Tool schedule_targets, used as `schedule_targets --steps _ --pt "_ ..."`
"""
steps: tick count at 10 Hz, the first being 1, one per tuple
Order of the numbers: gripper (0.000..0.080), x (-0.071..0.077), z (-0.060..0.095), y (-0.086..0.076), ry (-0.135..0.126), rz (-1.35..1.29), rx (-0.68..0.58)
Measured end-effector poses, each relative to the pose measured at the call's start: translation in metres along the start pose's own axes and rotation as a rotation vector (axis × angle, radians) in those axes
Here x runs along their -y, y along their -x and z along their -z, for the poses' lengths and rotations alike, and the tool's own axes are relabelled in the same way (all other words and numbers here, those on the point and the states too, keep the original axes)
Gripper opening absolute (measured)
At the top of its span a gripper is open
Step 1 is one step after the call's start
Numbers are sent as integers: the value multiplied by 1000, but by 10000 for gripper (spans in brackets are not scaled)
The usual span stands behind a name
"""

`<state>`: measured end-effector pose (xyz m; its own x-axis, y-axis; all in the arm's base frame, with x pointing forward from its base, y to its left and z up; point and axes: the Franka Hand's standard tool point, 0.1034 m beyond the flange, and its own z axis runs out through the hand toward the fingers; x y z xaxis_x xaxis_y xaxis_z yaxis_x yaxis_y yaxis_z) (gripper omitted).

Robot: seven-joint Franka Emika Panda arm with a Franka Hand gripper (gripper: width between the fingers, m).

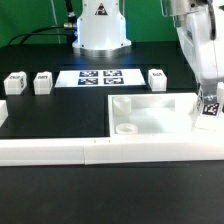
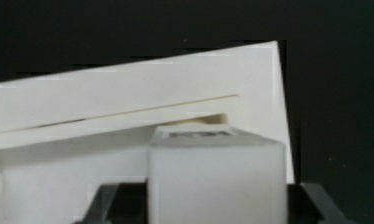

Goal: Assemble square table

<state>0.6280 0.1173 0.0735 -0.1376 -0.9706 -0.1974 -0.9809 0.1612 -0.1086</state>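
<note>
Square table leg [image 2: 216,170] | jaws leg-width apart, seemingly gripping it

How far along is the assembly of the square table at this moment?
Done: nothing looks fitted yet; the tabletop slab shows open corner holes. In hand: the gripper holds one leg post at the slab's edge. Left: three loose leg posts lie apart from it, unfitted.

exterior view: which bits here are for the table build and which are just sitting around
For the job:
- tabletop slab
- held leg post, in the gripper at the slab's corner
- loose leg posts, three

Not part of it:
- marker board
- border wall
- robot base
</note>
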Motion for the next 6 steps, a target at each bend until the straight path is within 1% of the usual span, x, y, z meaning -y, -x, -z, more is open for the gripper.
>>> schedule_targets --steps 1,2,3,4,6 --pt "373 0 0 0 8 90 -5" --pt "554 2 1 1 25 310 -12" --pt "554 5 1 0 15 475 -13" --pt "630 4 0 0 17 533 -12" --pt "644 4 1 -1 18 671 -12"
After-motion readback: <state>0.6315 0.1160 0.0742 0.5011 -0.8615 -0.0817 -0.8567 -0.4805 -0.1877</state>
